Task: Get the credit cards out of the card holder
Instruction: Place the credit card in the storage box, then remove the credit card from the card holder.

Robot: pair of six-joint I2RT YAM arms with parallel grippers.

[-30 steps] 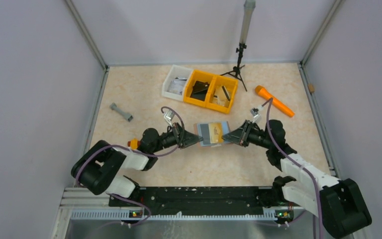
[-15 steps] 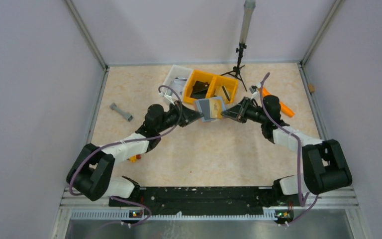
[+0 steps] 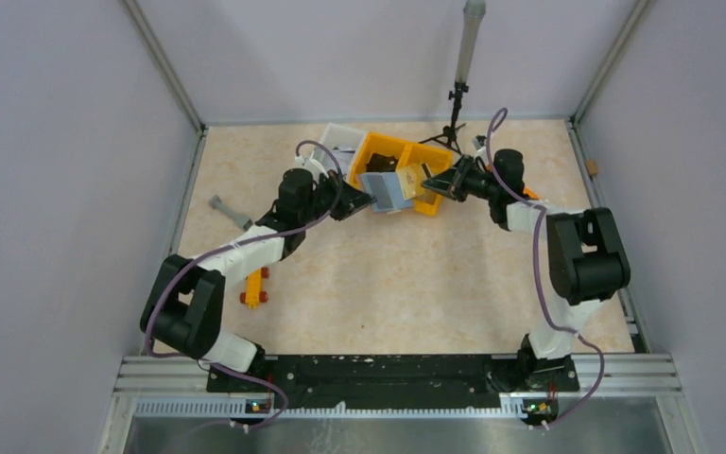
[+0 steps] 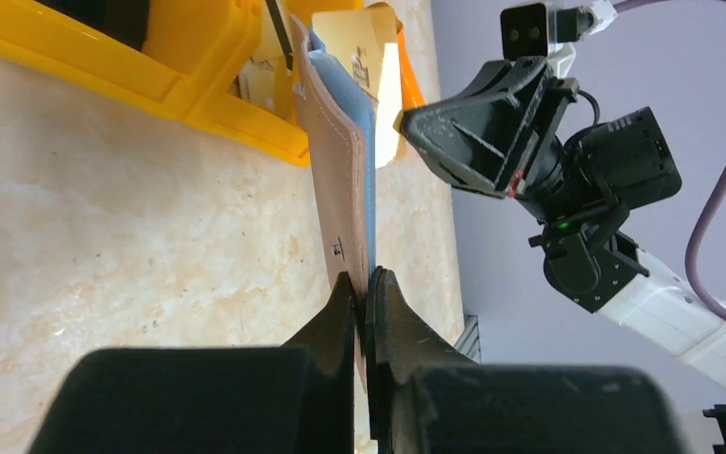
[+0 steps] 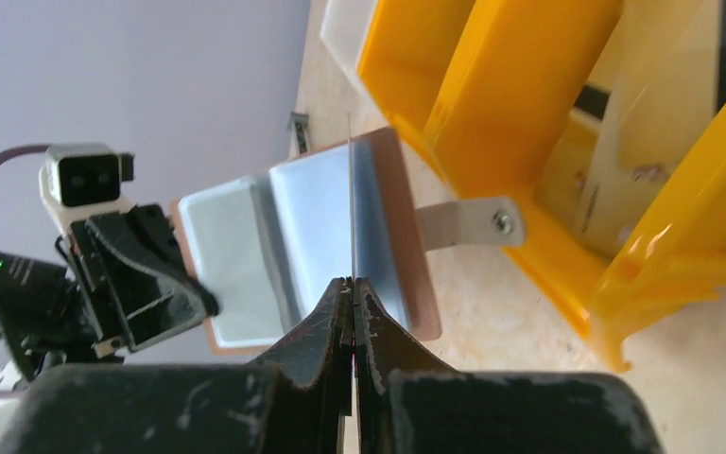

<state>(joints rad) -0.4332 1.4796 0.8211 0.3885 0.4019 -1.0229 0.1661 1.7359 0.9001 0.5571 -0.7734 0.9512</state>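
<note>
The card holder (image 3: pixel 384 192), reddish-brown outside and pale blue inside, hangs open above the near edge of the yellow bins (image 3: pixel 406 166). My left gripper (image 3: pixel 357 202) is shut on its left edge; the left wrist view shows the holder (image 4: pixel 344 180) edge-on between the jaws of that gripper (image 4: pixel 364 284). My right gripper (image 3: pixel 434 187) is shut on a pale tan credit card (image 3: pixel 415 177). In the right wrist view the card (image 5: pixel 351 203) is a thin line across the holder's blue inside (image 5: pixel 293 236). Whether it still sits in a pocket, I cannot tell.
A white bin (image 3: pixel 337 144) adjoins the yellow bins on the left. A tripod (image 3: pixel 453 118) stands behind them. A grey dumbbell-shaped part (image 3: pixel 228 210) lies at the left, a small orange piece (image 3: pixel 255 287) beside the left arm. The holder's metal tab (image 5: pixel 463 224) points at a bin.
Both arms have carried the holder and card from the middle of the table away to the far side, up over the yellow bins. Both grips are unchanged.
</note>
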